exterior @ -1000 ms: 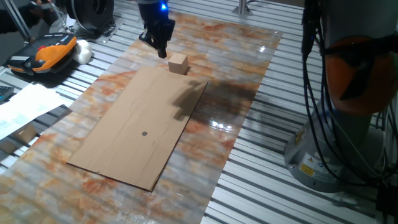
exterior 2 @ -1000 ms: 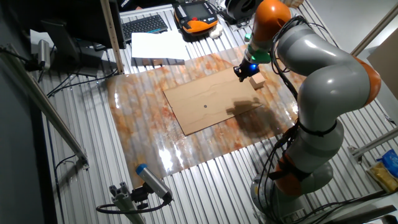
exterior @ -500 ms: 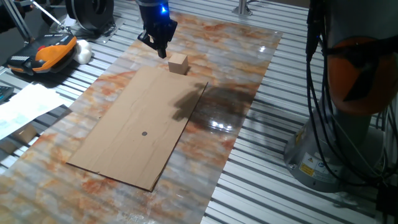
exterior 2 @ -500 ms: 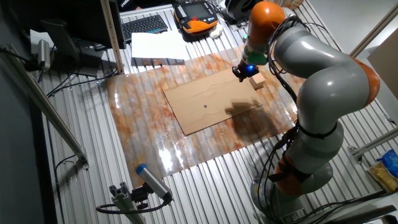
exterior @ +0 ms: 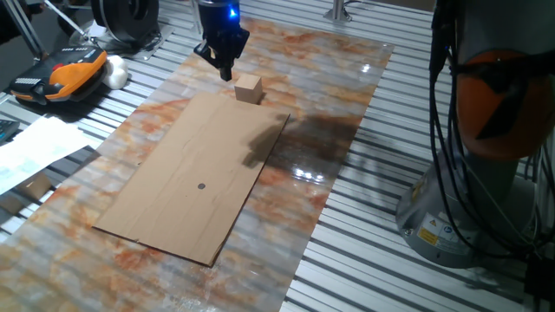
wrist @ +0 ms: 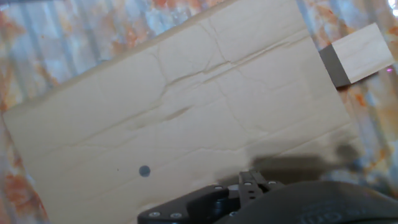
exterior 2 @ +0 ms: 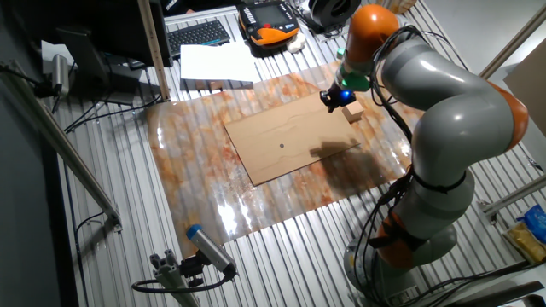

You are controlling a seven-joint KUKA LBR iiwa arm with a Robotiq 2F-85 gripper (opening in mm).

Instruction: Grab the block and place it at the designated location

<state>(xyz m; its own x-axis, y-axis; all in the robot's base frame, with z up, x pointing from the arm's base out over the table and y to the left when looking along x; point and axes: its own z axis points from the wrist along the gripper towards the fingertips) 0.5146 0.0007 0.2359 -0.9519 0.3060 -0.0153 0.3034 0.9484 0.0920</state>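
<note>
Little is done so far: the block (exterior: 249, 88) sits on the table (exterior: 347, 113) just off the cardboard's (exterior: 191, 173) far corner, ungrasped. The claw (exterior: 225, 69) hovers beside it, holding nothing; it is shut. Grasping and carrying to the dot (exterior: 201, 185) remain.

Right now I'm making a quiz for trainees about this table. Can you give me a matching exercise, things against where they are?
Things:
1. wooden cube
2. dark dot
3. gripper
4. cardboard sheet

Places:
A. marked on the cardboard
B. lying flat on the marbled tabletop
C. just off the cardboard's edge
D. above the tabletop, beside the cube

Pairs: 1-C, 2-A, 3-D, 4-B
</note>
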